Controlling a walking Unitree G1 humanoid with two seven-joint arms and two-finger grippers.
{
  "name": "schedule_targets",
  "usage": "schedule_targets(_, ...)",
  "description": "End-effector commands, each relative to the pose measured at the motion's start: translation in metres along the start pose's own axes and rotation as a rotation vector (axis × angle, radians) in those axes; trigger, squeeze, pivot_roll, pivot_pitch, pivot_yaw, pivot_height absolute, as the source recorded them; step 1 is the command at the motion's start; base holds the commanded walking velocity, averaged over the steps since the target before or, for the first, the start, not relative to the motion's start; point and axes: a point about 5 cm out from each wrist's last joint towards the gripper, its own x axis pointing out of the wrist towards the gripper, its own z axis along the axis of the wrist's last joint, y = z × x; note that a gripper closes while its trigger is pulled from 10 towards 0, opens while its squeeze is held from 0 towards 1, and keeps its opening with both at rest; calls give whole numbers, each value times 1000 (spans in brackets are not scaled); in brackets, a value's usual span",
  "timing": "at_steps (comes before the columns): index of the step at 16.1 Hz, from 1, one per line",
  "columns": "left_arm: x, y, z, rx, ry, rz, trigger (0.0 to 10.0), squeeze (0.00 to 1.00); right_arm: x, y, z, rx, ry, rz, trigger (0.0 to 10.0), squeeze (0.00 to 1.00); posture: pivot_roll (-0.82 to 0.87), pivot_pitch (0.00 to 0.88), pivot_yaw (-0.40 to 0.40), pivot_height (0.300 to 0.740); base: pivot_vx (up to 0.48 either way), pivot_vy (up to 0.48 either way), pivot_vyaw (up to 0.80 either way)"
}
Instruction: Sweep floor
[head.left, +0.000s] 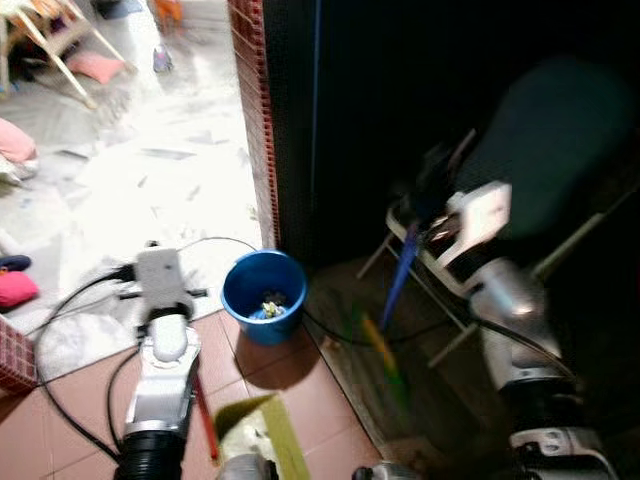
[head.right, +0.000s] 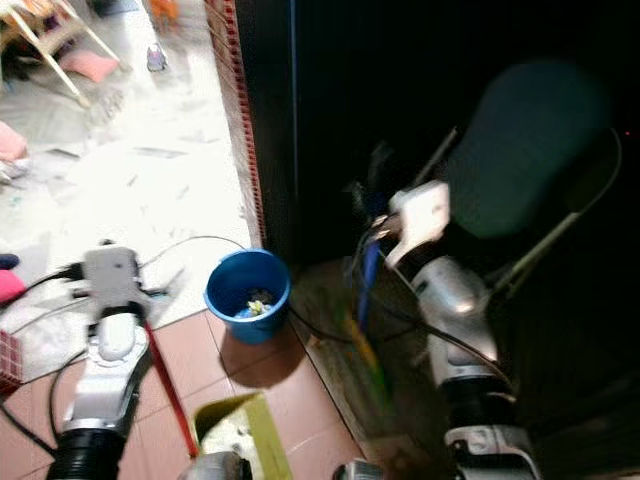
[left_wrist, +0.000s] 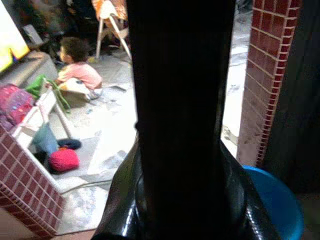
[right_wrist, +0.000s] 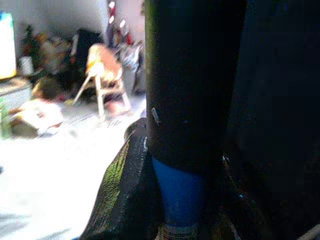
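The right gripper (head.left: 432, 205) is clenched on the broom handle (head.left: 400, 272) in the dark corner beside the folding chair (head.left: 545, 160). The left gripper (head.right: 140, 300) grasps the red dustpan handle (head.right: 168, 385), its yellow pan (head.right: 240, 428) on the tiles near the blue bucket (head.left: 263, 296). Best draw the broom clear of the chair legs first.

Floor: terracotta tiles (head.left: 280, 400) near robot, pale marble-look floor (head.left: 150, 170) beyond brick pillar (head.left: 255, 110). Blue bucket (head.left: 264, 296) sitting on tiles at pillar base. Black cables (head.left: 60, 300) trailing across floor. Pink cushion (head.left: 95, 66) and red-pink item (head.left: 15, 288) lying on pale floor. Folding-chair legs (head.left: 400, 260) standing in dark area.
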Motion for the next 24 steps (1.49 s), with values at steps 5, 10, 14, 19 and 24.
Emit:
schedule_targets(5, 6, 19, 25, 52, -88, 32, 10000, 0, 9, 12, 4, 35, -27, 66, 10000, 0, 33, 240, 32, 740, 0, 0, 0)
schedule_targets(10, -3, 27, 32, 78, -82, 41, 10000, 0, 43, 35, -6, 65, -25, 168, 10000, 0, 105, 330, 40, 740, 0, 0, 0)
schedule_targets(14, -5, 32, 34, 92, -68, 39, 10000, 0, 47, 58, -7, 334, -17, 243, 10000, 0, 111, 341, 49, 740, 0, 0, 0)
schedule_targets(19, 13, 11, 32, 47, -50, 28, 10000, 0, 30, 49, 17, 460, -11, 362, 10000, 0, 4, 301, 17, 740, 0, 0, 0)
schedule_targets(24, 30, -9, 37, -4, -71, 26, 10000, 0, 36, 4, 50, 264, -53, 270, 10000, 0, -77, 214, -11, 740, 0, 0, 0)
